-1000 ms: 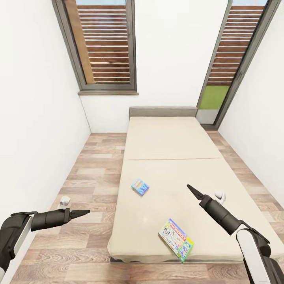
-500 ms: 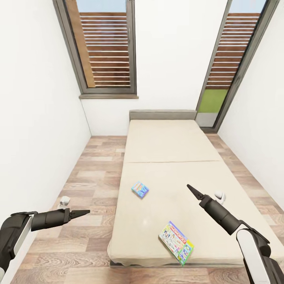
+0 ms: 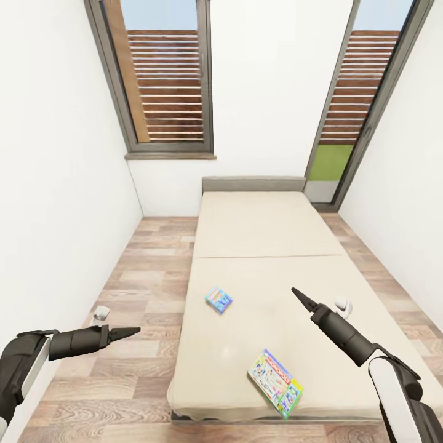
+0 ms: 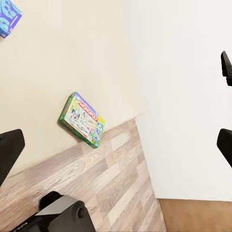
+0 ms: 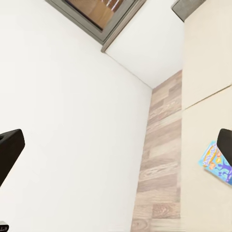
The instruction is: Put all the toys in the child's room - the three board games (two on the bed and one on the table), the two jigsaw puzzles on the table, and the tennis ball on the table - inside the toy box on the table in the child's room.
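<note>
Both pincers were empty and held out clear of the bed (image 3: 264, 234), left pincer (image 3: 130, 332) looking open, right pincer (image 3: 300, 298) too, likely just parked for the approach. White-green board game (image 3: 275, 383) lay flat at the bed's near edge, long axis running near-right to far-left; small blue board game (image 3: 218, 299) sat mid-bed, farther left, turned diagonally.

White walls (image 3: 61, 184), wood-plank floor (image 3: 147, 289), two tall dark-framed windows (image 3: 163, 80) with slatted screens outside.
</note>
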`<state>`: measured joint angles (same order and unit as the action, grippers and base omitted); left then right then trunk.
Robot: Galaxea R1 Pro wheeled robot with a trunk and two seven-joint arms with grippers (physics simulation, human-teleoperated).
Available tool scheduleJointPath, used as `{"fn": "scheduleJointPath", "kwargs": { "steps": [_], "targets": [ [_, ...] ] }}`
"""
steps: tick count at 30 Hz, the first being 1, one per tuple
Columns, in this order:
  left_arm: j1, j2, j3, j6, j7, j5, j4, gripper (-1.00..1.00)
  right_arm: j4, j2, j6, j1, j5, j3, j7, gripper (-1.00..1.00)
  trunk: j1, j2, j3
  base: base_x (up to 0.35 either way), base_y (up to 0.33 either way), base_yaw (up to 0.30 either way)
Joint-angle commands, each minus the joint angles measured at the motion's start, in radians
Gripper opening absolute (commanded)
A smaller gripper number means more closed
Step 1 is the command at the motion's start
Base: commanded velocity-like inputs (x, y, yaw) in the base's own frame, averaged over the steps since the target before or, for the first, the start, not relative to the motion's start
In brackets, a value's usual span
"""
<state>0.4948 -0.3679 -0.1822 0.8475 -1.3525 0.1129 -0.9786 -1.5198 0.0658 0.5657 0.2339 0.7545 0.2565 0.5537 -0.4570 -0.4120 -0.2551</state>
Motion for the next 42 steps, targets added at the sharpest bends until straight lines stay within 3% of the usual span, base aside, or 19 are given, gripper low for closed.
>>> {"fn": "scheduleJointPath", "kwargs": {
  "steps": [1, 42],
  "targets": [
    [0.001, 0.0, 0.0, 0.01, -0.002, 0.002, 0.0, 1.0, 0.0, 0.0, 0.008, 0.001, 0.006, 0.001, 0.0, 1.0, -0.001, -0.002, 0.0, 0.0, 0.0, 0.0],
    [0.001, 0.0, 0.002, 0.01, 0.0, 0.002, 0.0, 1.0, 0.0, -0.001, 0.008, 0.001, 0.006, 0.001, -0.001, 1.0, -0.001, -0.002, 0.068, 0.0, 0.0, 0.0]
  ]
}}
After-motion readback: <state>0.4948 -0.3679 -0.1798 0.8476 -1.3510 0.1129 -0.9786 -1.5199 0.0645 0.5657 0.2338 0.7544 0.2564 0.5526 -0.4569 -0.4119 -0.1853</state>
